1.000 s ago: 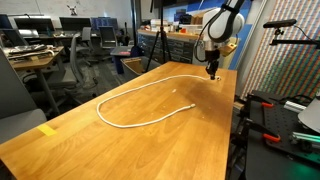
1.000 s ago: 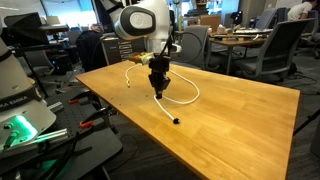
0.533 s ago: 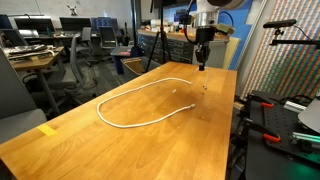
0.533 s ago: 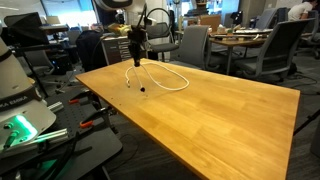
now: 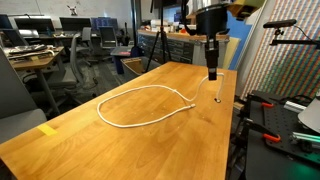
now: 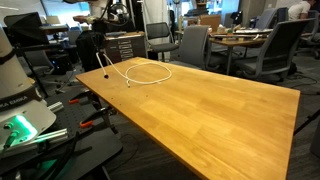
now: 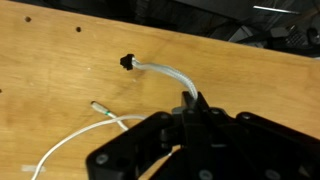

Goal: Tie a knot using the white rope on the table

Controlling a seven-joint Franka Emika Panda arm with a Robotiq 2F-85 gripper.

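My fingers [image 7: 190,108] are pressed together, pinching the white rope [image 7: 160,68] a little back from its dark tip [image 7: 126,62]. The short free piece curves toward the upper left of the wrist view. In an exterior view the fingers [image 5: 212,72] are upper right, raised over the worktop [image 5: 120,150], with the held end dangling below. The rest of the rope lies in a big open loop mid-frame. The other end [image 7: 95,104] lies on the wood, apart from the held piece.
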